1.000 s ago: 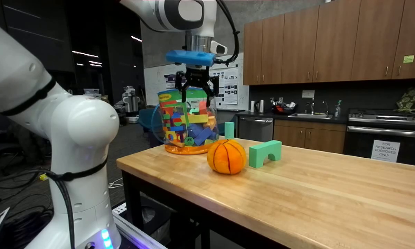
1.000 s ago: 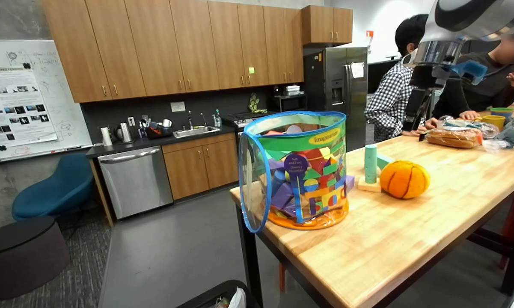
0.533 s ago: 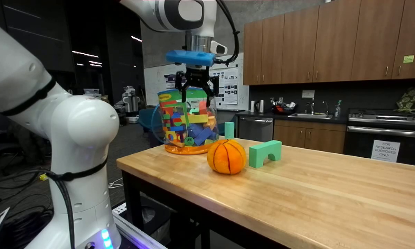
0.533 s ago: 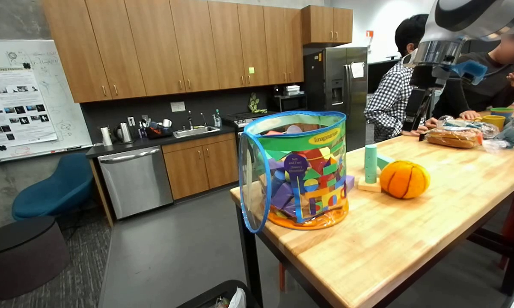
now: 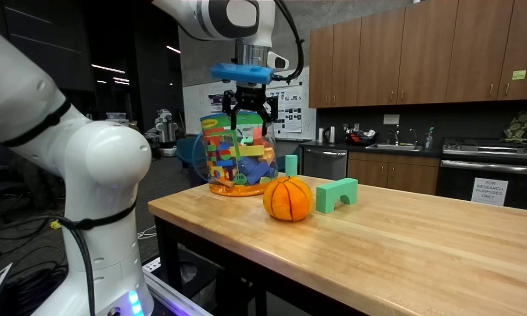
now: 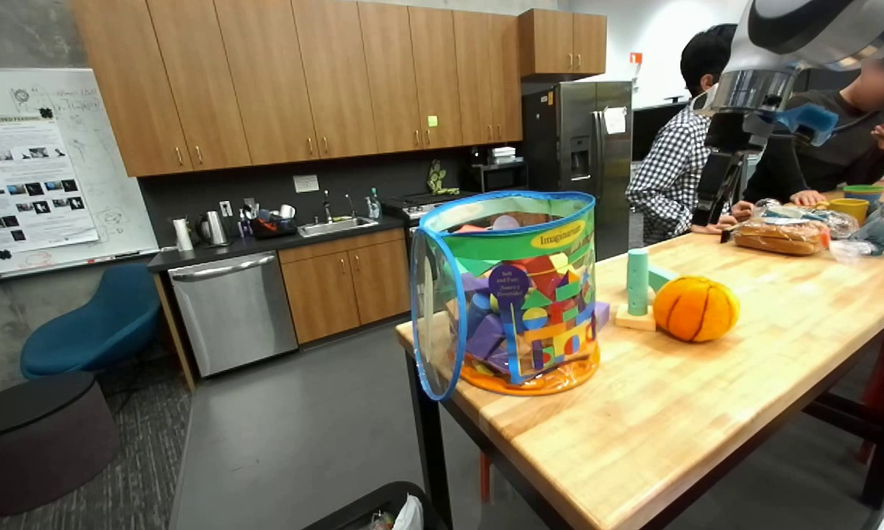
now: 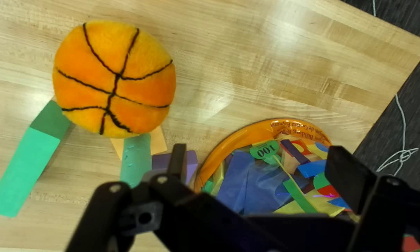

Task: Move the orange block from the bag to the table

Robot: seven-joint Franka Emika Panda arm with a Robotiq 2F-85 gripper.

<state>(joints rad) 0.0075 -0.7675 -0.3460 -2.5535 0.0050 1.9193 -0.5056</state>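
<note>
The bag (image 5: 232, 191), tall and clear with a green band and orange base, stands upright near the table's (image 5: 421, 254) end in both exterior views (image 6: 478, 254). It is full of multicoloured blocks, and its top is open. A light orange block (image 5: 267, 155) shows through its side in an exterior view; I cannot tell its full shape. My gripper (image 5: 249, 129) is open and empty, high above the table. In an exterior view the gripper (image 6: 703, 217) is well apart from the bag. In the wrist view the bag's base (image 7: 227, 144) shows between the spread fingers (image 7: 257, 157).
An orange plush ball (image 5: 288, 199) sits beside the bag. A green arch block (image 5: 337, 195), green cylinder (image 6: 637, 281), tan flat block (image 6: 633, 321) and purple block (image 6: 602, 315) stand near it. The bag's lid (image 6: 439, 316) hangs open. Bread packages (image 6: 780, 237) and people (image 6: 670, 169) are farther along.
</note>
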